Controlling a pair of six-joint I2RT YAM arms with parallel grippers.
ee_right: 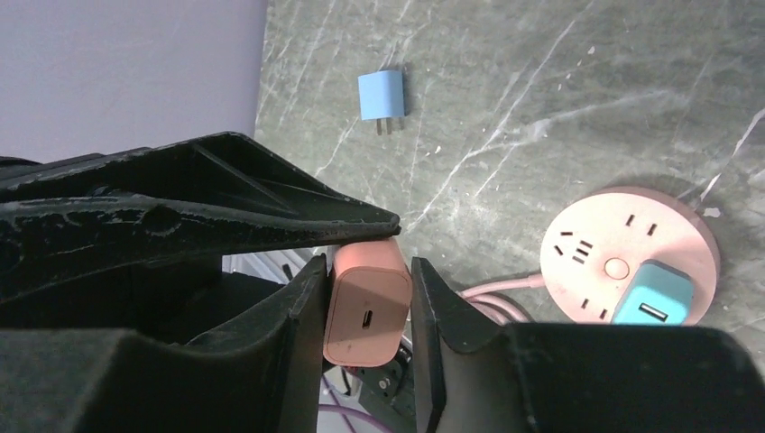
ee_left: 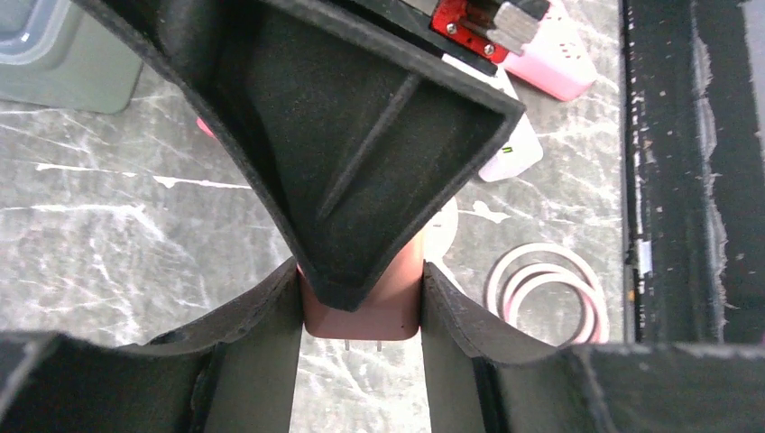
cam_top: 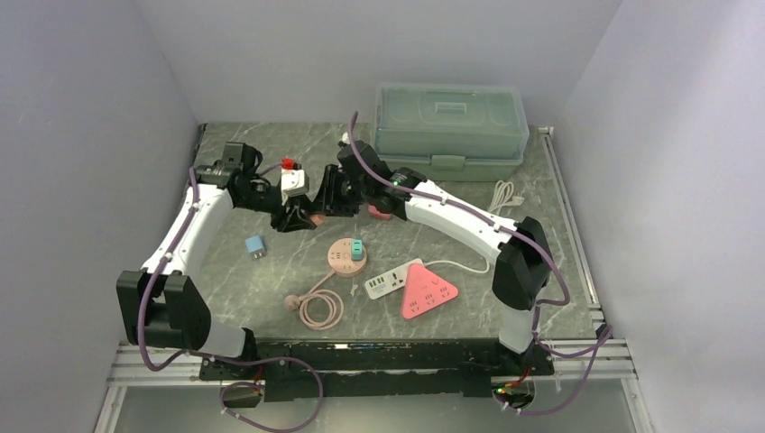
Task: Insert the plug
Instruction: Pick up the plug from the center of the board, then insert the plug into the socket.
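Above the desk (cam_top: 271, 289), seen from overhead, my two arms meet in mid-air. The left jaws and right jaws are pressed nose to nose around a small pink plug (cam_top: 315, 218). Nearer my bases a round socket (cam_top: 343, 259) lies on the desk with a teal plug (cam_top: 357, 249) seated in it and its cord (cam_top: 322, 309) coiled beside it. A blue plug (cam_top: 256, 245) lies loose to the left. A white strip (cam_top: 390, 282) and a pink strip (cam_top: 430, 294) lie to the right.

From my left wrist, the plug (ee_left: 361, 311) sits clenched between my left jaws and touches both inner faces. Its metal prongs (ee_left: 348, 343) point toward this camera. One right jaw crosses over it and hides most of its body.

From my right wrist, the same plug (ee_right: 365, 302) is pinched between my right jaws, touching both, with its small port facing this camera. A left jaw lies across its top edge. The round socket (ee_right: 622, 253) rests on the desk well apart to the right, with free slots beside the teal plug (ee_right: 651, 302).

I judge the task to be partway through. The plug is lifted and is being passed or regripped between my arms. One pair of jaws has yet to release it. After that the plug must be carried to a socket, its prongs lined up and pressed in. The pink plug is not inserted yet.
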